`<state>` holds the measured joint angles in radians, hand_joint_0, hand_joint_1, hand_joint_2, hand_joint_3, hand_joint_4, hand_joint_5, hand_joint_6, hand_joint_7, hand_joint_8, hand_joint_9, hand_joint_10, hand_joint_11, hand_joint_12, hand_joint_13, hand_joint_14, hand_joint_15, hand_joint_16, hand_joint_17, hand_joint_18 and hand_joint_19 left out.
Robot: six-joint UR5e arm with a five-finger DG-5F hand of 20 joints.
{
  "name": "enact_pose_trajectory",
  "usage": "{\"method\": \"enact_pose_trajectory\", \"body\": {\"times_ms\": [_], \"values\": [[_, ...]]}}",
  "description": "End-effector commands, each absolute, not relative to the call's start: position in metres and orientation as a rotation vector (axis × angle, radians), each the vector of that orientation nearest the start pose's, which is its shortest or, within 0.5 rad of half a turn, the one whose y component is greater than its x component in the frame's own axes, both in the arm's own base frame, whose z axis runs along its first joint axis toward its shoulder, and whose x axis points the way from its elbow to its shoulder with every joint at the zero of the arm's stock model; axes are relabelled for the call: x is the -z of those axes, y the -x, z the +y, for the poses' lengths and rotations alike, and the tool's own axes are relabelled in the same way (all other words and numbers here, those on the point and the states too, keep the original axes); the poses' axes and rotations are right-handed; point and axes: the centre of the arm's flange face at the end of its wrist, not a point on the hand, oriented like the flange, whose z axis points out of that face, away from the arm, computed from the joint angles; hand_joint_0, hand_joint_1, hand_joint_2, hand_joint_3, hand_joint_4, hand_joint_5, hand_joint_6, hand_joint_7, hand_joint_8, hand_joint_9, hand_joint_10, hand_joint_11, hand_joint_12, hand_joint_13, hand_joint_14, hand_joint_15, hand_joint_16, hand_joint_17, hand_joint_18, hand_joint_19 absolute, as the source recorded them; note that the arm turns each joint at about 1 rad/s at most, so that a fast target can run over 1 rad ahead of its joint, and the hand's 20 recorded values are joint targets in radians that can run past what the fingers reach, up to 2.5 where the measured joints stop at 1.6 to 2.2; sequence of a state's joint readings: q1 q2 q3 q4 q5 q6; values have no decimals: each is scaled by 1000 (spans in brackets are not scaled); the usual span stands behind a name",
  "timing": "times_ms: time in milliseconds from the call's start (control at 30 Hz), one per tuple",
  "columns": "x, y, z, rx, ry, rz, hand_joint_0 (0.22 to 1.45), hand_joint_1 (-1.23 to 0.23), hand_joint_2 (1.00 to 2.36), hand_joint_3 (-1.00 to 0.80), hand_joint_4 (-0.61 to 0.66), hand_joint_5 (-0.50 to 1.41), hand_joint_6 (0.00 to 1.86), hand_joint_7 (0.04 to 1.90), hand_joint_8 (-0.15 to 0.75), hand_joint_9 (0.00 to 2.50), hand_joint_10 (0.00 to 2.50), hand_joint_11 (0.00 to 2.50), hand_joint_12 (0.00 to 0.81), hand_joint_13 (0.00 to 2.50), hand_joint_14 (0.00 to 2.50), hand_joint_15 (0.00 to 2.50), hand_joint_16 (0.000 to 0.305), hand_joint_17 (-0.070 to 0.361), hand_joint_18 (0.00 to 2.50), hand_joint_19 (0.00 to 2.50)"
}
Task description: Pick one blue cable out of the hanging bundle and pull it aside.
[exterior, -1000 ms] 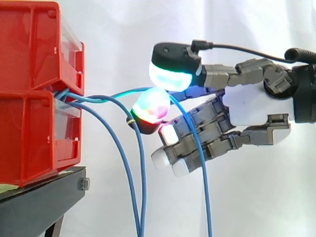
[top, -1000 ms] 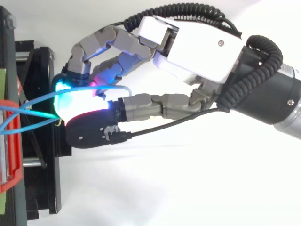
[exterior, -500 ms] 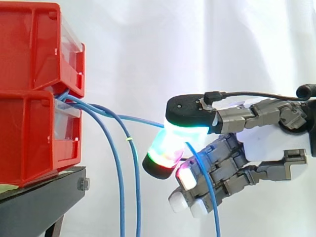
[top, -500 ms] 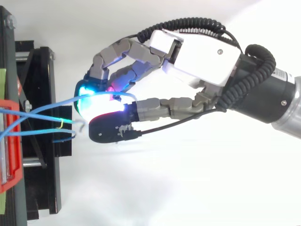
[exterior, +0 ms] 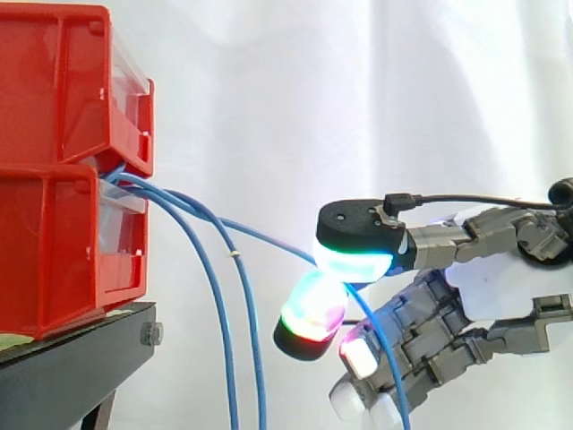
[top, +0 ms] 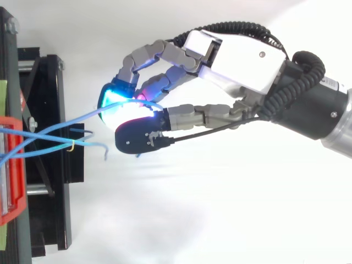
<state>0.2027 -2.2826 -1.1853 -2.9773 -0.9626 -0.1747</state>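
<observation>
You see the hand (exterior: 501, 291) at lower right pinching one blue cable (exterior: 269, 240) between its glowing pads, now drawn lower and farther right from the red bins (exterior: 63, 170), separating it from the remaining hanging cables (exterior: 255, 340).

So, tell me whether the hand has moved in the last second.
Yes. In the side view the hand, pinching one blue cable, has moved right and down, away from the red bins.
</observation>
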Motion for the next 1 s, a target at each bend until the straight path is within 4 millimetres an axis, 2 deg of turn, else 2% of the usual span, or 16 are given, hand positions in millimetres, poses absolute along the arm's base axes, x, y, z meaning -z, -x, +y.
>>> {"method": "enact_pose_trajectory", "body": {"times_ms": [0,200,567,967], "values": [[-237,-739,-42,-663,-1332,1144,526,-595,1005,-436,102,-135,842,782,267,1011,25,738,350,749,20,506,55,124,653,485],[-221,-749,-40,-702,-1325,1104,534,-583,1006,-424,102,-130,820,804,272,1010,25,740,352,746,20,500,55,123,646,488],[-221,-750,-38,-714,-1319,1100,556,-569,1009,-402,84,-130,850,833,267,1021,25,746,344,749,22,505,54,121,644,485],[-221,-751,-28,-723,-1313,1106,581,-684,1011,-363,75,-141,911,836,261,1030,26,761,336,757,20,503,52,118,647,486]]}}
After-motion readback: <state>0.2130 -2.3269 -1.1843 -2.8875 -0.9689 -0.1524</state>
